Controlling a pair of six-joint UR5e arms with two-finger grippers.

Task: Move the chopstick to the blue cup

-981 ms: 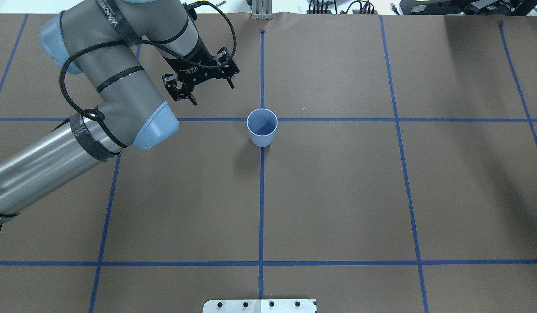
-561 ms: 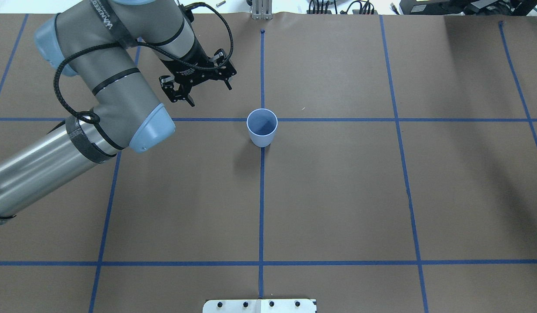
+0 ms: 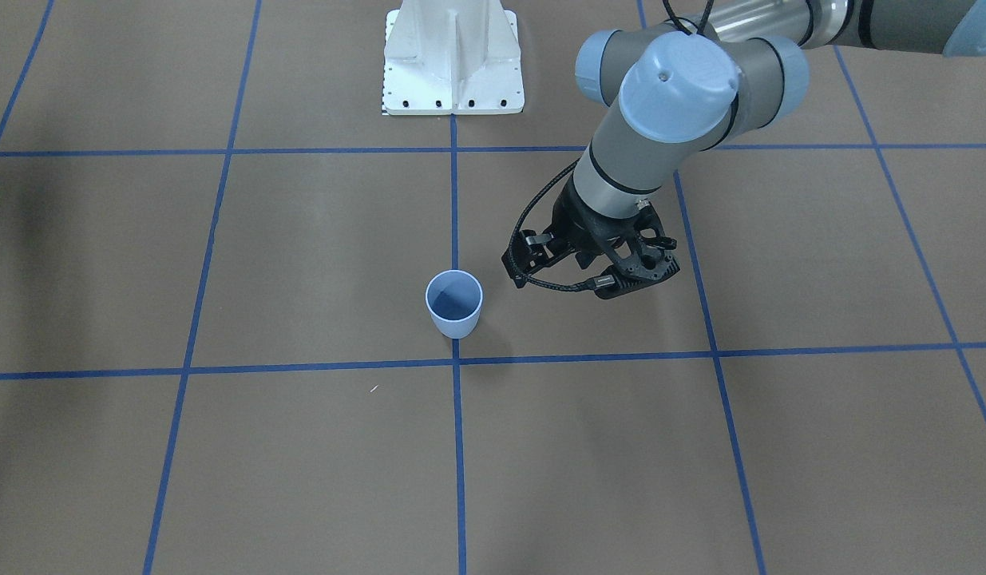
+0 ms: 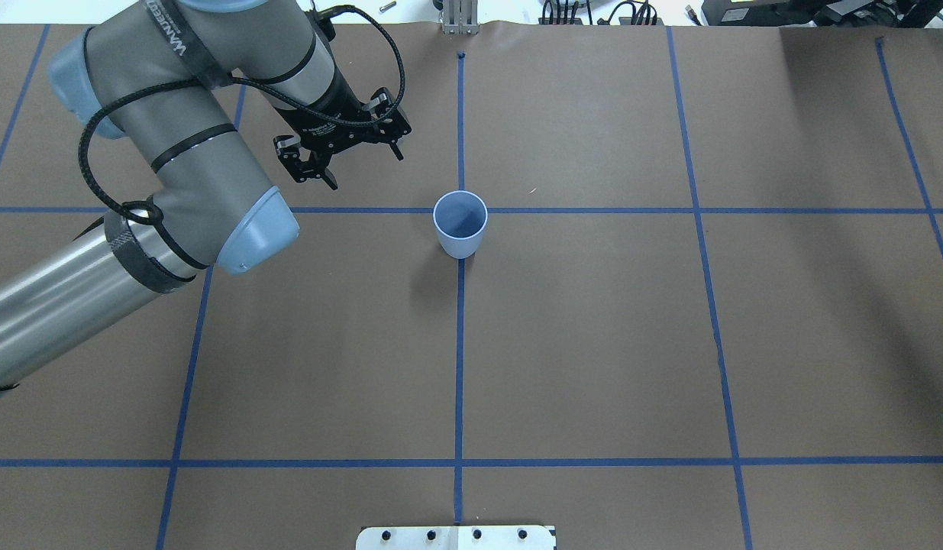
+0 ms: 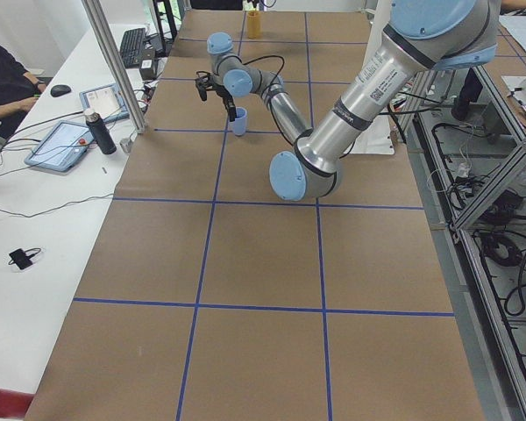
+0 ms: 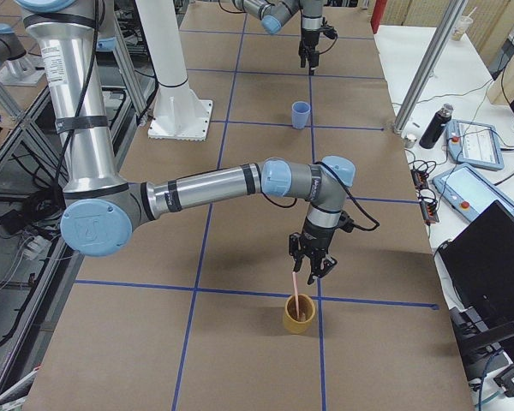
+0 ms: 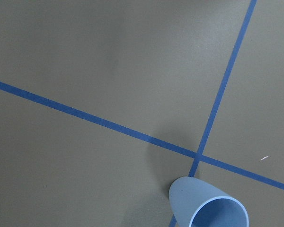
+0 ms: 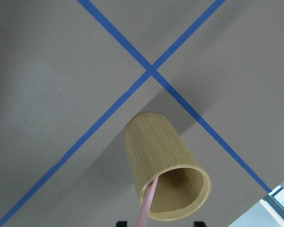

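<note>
The blue cup (image 4: 460,223) stands upright and empty on the centre tape line; it also shows in the front view (image 3: 453,304) and the left wrist view (image 7: 208,209). My left gripper (image 4: 366,169) hangs open and empty to the cup's left and a little beyond it. A pink chopstick (image 8: 145,204) leans in a bamboo cup (image 8: 165,166) near the table's end (image 6: 299,314). My right gripper (image 6: 311,267) is above that cup. Its fingertips (image 8: 121,222) stand apart on either side of the chopstick's upper end.
A tiny white fleck (image 4: 531,190) lies on the brown paper right of the blue cup. The white robot base (image 3: 453,56) stands at the table's near edge. Tablets and a dark bottle (image 6: 433,126) sit on the side bench.
My left arm has drifted left and slightly away from the blue cup, gripper still open. The cup has not moved.
</note>
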